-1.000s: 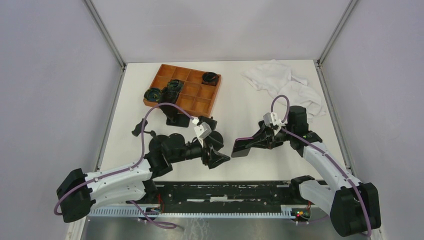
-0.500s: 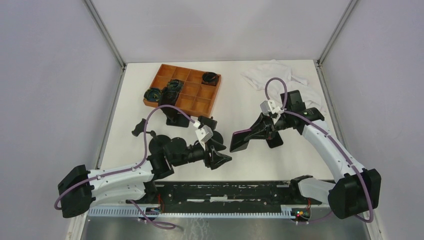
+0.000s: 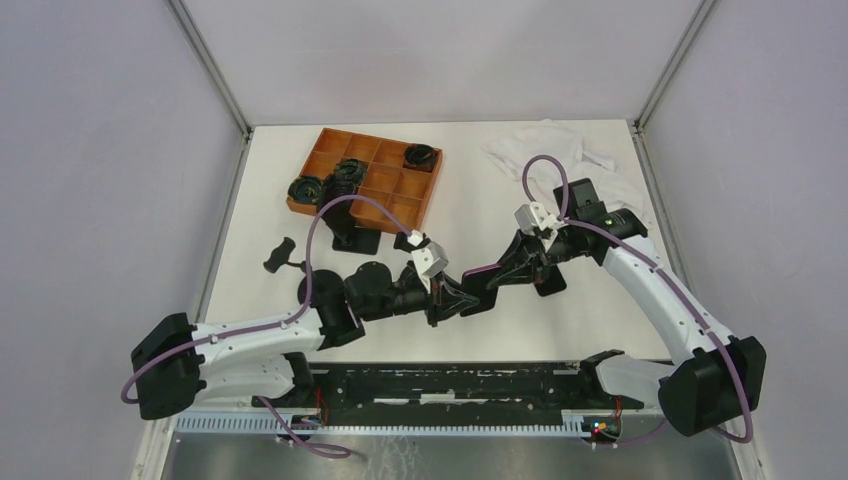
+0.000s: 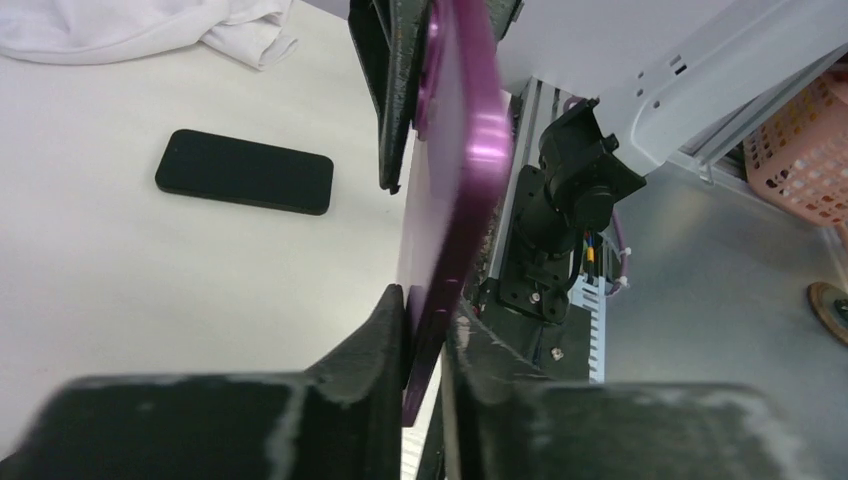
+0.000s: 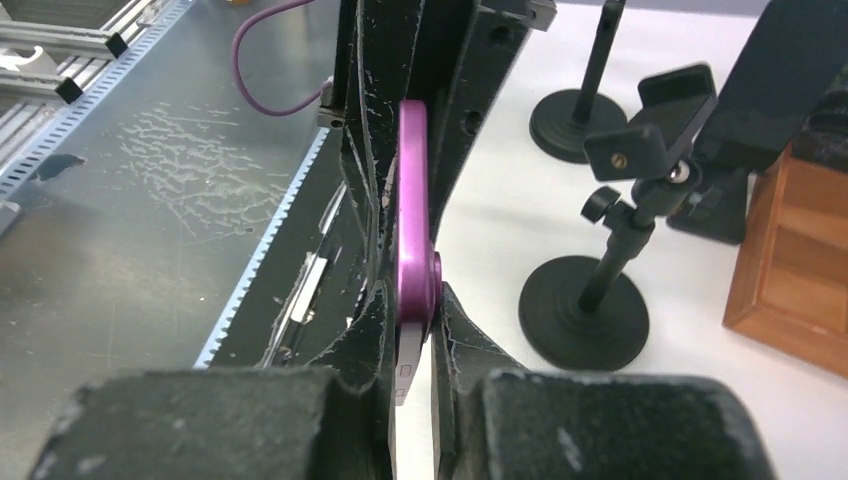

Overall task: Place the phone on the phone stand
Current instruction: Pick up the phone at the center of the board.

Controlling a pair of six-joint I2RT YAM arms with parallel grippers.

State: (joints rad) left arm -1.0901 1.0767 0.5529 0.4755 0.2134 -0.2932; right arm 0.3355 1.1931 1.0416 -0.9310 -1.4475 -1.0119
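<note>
The thin purple-edged phone [image 3: 487,288] hangs in the air above the white tabletop [image 3: 480,190], standing on edge and bridged between the two arms, not yet near any stand. The right pincer [image 3: 512,275] is clenched on one end; its own camera shows both fingers squeezed flat against the phone's faces. The left pincer [image 3: 462,300] meets it tip to tip from the opposite end, and in its wrist view the fingers [image 4: 370,330] press on either side of the phone's near edge, so it reads as grasping the phone too. This double hold looks like a handover. The phone is upright and clear of the tabletop so each pincer can span its thin faces, and the left arm sits closer to the stands. The black phone stand with round base, thin pole and clamp head [image 5: 625,225] rises ahead of the right pincer's tips and off to one side, behind the left pincer's wrist. Its clamp is bare, so it is likely the target. Beyond the left pincer's tips a flat black phone [image 4: 245,172] lies on the tabletop, with a crumpled white cloth [image 4: 150,25] farther on. An orange compartment tray [image 3: 370,180] sits well past the stand. No brand, label or writing is readable anywhere.
</note>
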